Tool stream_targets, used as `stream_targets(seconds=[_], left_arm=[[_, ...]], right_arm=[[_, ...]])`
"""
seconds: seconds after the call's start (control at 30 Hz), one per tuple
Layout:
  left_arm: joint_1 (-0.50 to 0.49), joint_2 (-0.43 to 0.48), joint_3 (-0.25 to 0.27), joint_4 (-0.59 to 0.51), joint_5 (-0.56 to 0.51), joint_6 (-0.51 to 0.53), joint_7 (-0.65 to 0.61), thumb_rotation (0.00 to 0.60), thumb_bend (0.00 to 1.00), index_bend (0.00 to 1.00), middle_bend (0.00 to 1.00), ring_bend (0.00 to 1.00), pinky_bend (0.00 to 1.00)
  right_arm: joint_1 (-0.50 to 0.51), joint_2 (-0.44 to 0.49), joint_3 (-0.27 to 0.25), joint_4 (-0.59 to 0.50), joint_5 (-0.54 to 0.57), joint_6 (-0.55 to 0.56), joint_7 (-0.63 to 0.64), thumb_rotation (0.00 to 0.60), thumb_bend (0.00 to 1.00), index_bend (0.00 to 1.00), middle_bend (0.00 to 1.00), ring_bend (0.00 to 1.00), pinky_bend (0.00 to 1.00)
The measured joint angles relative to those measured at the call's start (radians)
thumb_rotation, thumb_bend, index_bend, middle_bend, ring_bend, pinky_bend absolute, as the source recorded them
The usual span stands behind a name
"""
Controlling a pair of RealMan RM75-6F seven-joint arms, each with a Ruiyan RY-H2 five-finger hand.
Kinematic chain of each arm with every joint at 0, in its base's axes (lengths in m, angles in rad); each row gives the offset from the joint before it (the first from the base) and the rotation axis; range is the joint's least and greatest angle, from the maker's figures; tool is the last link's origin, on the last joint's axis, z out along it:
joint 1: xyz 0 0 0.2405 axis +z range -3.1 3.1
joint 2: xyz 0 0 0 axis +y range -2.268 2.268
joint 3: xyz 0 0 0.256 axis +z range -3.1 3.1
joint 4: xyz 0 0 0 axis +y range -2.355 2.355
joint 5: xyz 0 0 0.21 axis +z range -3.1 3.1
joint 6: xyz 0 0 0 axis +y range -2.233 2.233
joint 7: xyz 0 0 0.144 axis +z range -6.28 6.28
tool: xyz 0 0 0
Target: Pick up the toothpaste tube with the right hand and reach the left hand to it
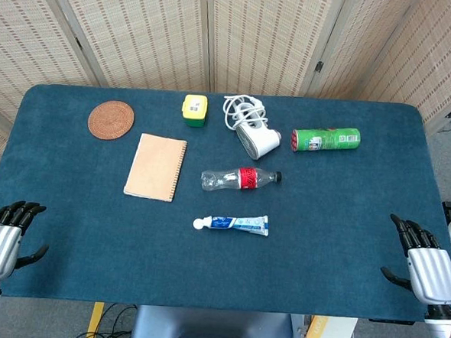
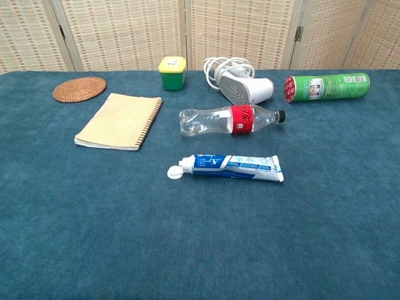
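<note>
We see toothpaste tube (image 1: 233, 225) flat mid-bench: light, soft, slick; grasp across stiffer cap end. Right hand (image 1: 426, 267), left hand (image 1: 3, 240) empty, fingers apart.

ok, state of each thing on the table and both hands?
toothpaste tube: lying flat, cap on, cap end to the left, untouched
plastic bottle: on its side, capped, looks empty
green canister: on its side, red end to the left
notebook: closed, flat
hair dryer: lying down, cord bundled behind it
yellow-lidded box: upright, lid on
woven coaster: flat, bare
left hand: open, at table edge
right hand: open, at table edge
</note>
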Motion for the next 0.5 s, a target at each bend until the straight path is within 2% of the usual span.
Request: stream_targets(seconds=[0.5], left_arm=[[-0.002, -0.004, -0.006, -0.007, 0.002, 0.010, 0.012, 0.600, 0.22, 0.25, 0.26, 0.19, 0.22]], right_arm=[[0.028, 0.004, -0.008, -0.010, -0.041, -0.027, 0.019, 0.600, 0.16, 0.04, 0.23, 0.18, 0.25]])
